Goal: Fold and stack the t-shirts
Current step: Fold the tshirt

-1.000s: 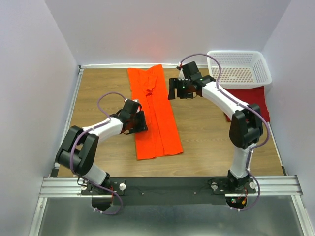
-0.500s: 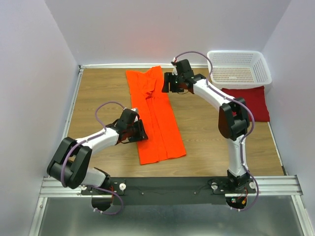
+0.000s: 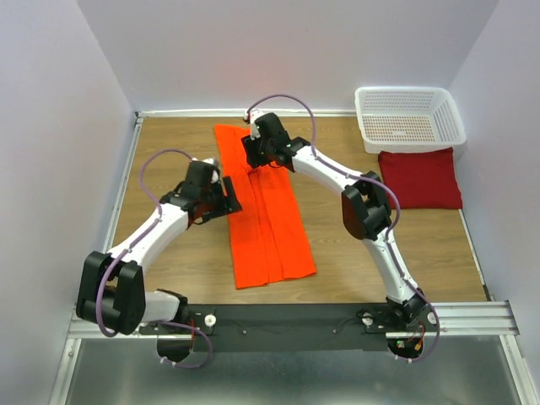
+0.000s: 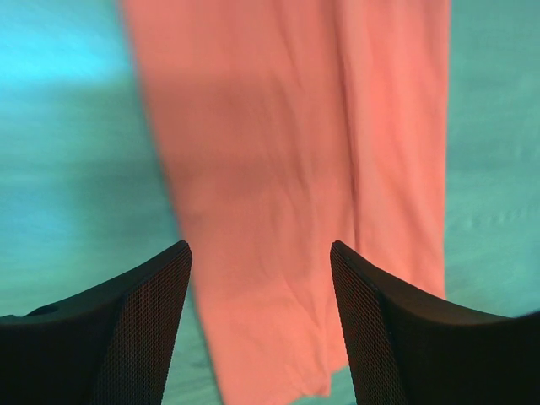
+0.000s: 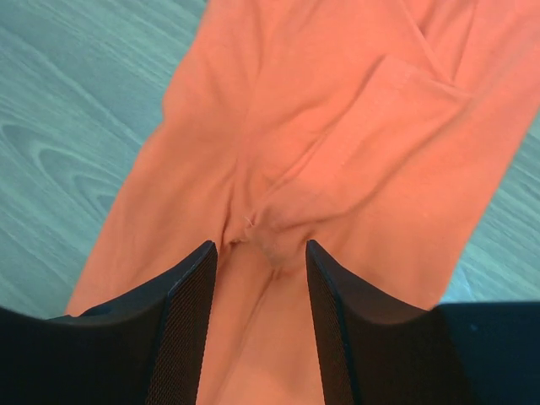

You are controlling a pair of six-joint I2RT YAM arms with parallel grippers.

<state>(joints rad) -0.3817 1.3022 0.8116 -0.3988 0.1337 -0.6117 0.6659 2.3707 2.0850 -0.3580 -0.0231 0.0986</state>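
Note:
The bright orange t-shirt [image 3: 272,229] lies on the table as a long narrow strip, folded lengthwise, running from far left to near right. The dark red t-shirt [image 3: 422,178] rests as a folded rectangle at the right. My left gripper [image 3: 226,201] is at the strip's left edge, about mid-length. In the left wrist view that gripper [image 4: 261,253] stands open above the orange cloth [image 4: 295,126]. My right gripper [image 3: 255,157] hovers over the strip's far part. In the right wrist view it [image 5: 260,249] is open, its jaws astride a small pucker in the orange cloth [image 5: 337,126].
A white mesh basket [image 3: 410,119] stands at the back right, just behind the dark red shirt. White walls close in the wooden table [image 3: 169,152] on three sides. A metal rail [image 3: 295,319] with both arm bases runs along the near edge.
My right arm has swung left from near the basket to over the orange shirt's far part, its jaws narrowing. My left gripper has moved farther up the strip's left edge.

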